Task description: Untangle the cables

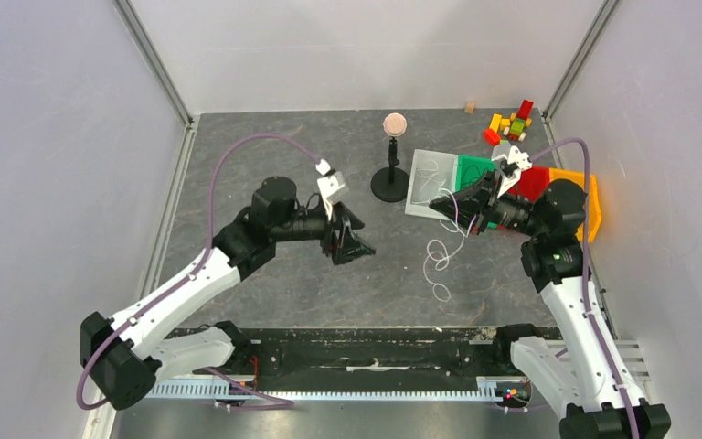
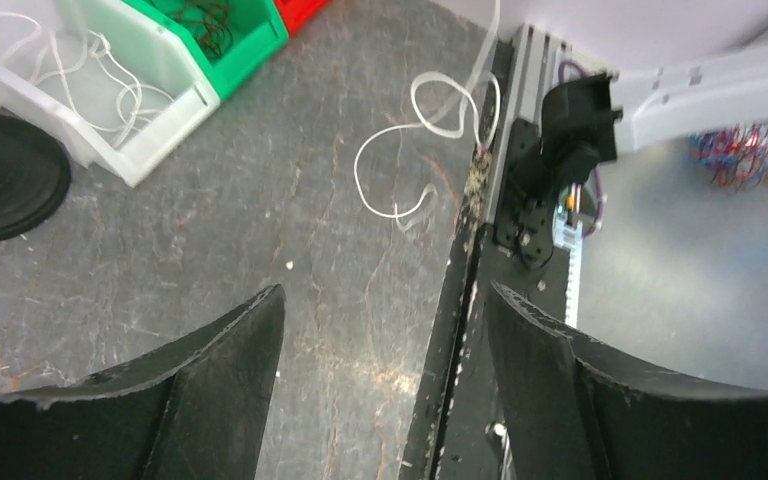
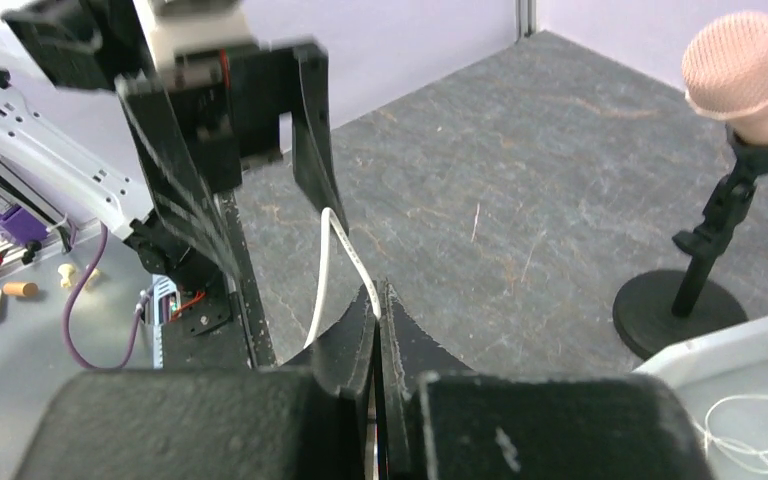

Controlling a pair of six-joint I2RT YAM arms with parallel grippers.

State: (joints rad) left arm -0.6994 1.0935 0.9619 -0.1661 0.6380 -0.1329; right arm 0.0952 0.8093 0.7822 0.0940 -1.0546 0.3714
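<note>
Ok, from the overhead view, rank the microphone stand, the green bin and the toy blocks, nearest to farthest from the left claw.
1. Microphone stand, at the table's centre, just beyond the left claw.
2. Green bin, farther right.
3. Toy blocks, far right corner.

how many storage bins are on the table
4, in a row on the right: white bin beside the microphone stand, then green bin, red bin, orange bin farthest right. The right arm overlaps them, so more may be hidden.
</note>
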